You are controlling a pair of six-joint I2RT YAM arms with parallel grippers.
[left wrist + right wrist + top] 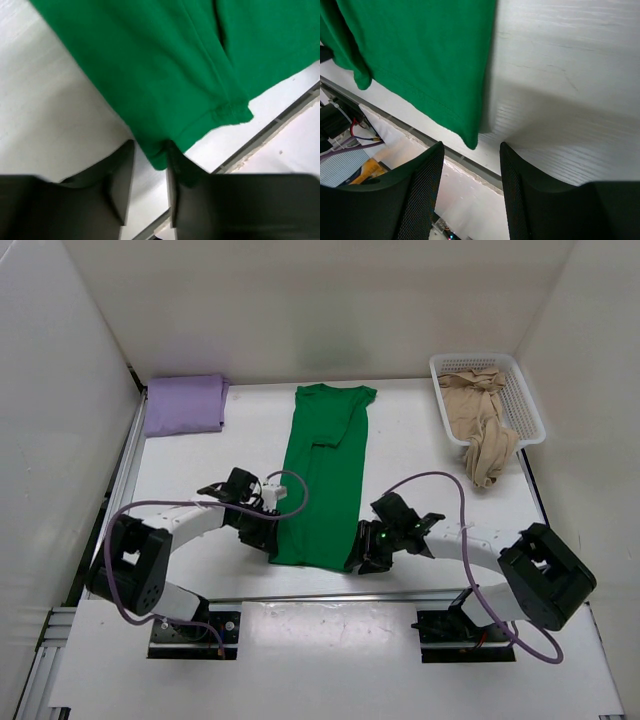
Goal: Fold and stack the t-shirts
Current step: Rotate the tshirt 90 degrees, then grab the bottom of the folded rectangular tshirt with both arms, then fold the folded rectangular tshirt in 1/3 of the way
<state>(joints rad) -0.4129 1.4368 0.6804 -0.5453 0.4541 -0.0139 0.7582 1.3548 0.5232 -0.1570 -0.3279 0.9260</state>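
The left tool (150,152) is held part-open astride the near-left hem corner of the green t-shirt (325,480), which is laid lengthwise, hem at the near edge of the worktop (420,450). The right tool (471,149) is open and empty just beside the near-right corner. Grasping for the fold is not yet done; both corners must be pinched next.

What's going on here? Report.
Two robot arms are folding t-shirts. The green t-shirt lies centred as a long strip; the left gripper straddles its near left corner and the right gripper sits open at its near right corner. The lavender t-shirt lies folded far left; the tan t-shirt hangs out of the white basket.
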